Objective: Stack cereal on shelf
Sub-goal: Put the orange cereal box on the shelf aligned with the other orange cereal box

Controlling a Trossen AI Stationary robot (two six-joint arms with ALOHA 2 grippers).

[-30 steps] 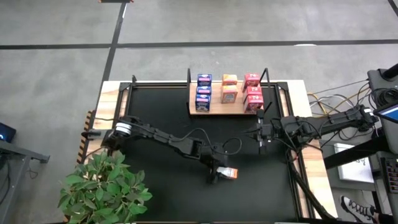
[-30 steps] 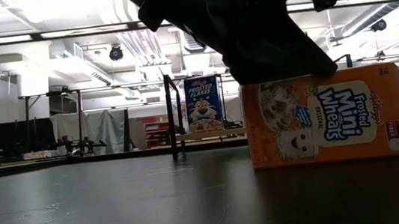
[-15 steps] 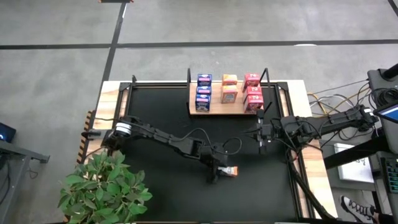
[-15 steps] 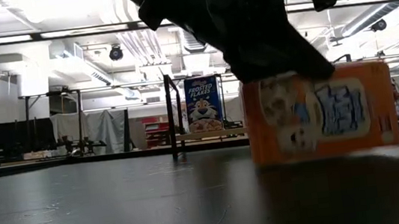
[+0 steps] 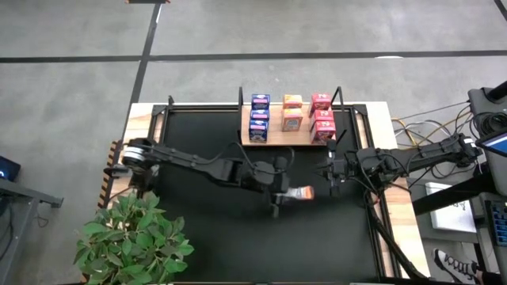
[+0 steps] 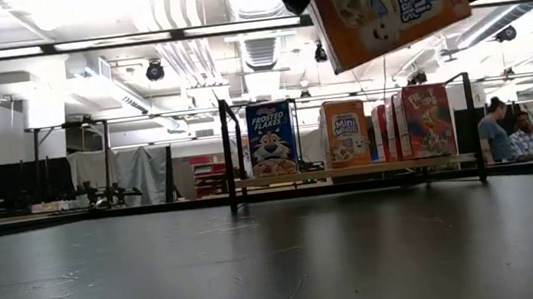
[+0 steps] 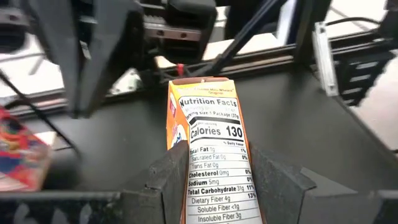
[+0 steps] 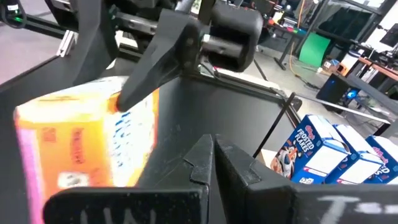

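Left gripper [image 5: 279, 195]: clamped on one orange cereal box [image 5: 299, 193], lifted off the mat [image 5: 198, 229].
Right gripper [image 5: 333, 169]: fingers together, beside that box.
Shelf [image 5: 273, 139]: beyond both grippers, holding three blue boxes [image 5: 259, 119], two orange, three red.

Glossy printed cardboard cereal box [image 7: 208, 143]

Bright ceiling strip lights [image 6: 133, 39] glare white across the hall behind the desk, leaving the black tabletop mat [image 6: 259, 261] dim with a faint sheen. Overhead, light falls even and soft, shadows slight. The orange printed cardboard cereal box [image 8: 87, 140] smears with motion blur in the right wrist view; its nutrition panel [image 7: 211, 155] reads sharp from the left wrist.
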